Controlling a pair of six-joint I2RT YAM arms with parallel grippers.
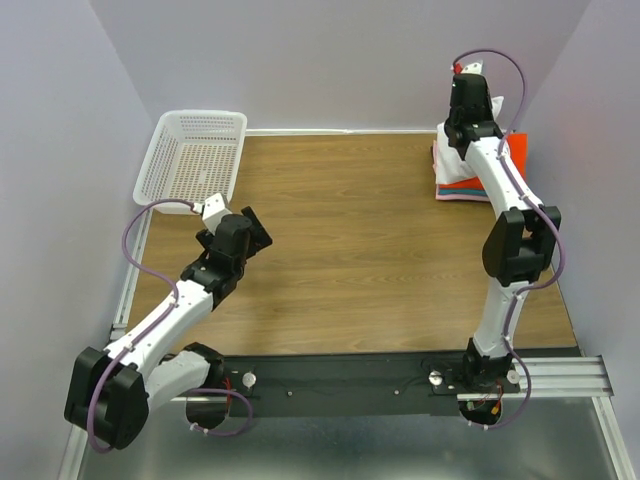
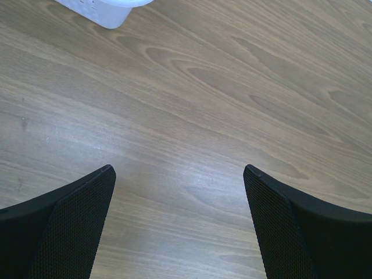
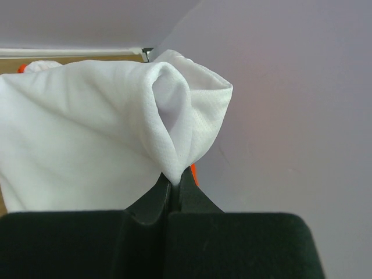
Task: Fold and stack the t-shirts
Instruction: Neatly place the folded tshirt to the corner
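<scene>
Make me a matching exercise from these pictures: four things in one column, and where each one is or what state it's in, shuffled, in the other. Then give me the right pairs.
Things
1. left tool
2. right tool
3. white mesh basket
4. stack of folded shirts

Places or states
A. at the far right edge of the table
B. open above bare wood
C. at the table's far left corner
D. shut on a fold of the white t-shirt

Pairs: 1-B, 2-D, 3-C, 4-A
</scene>
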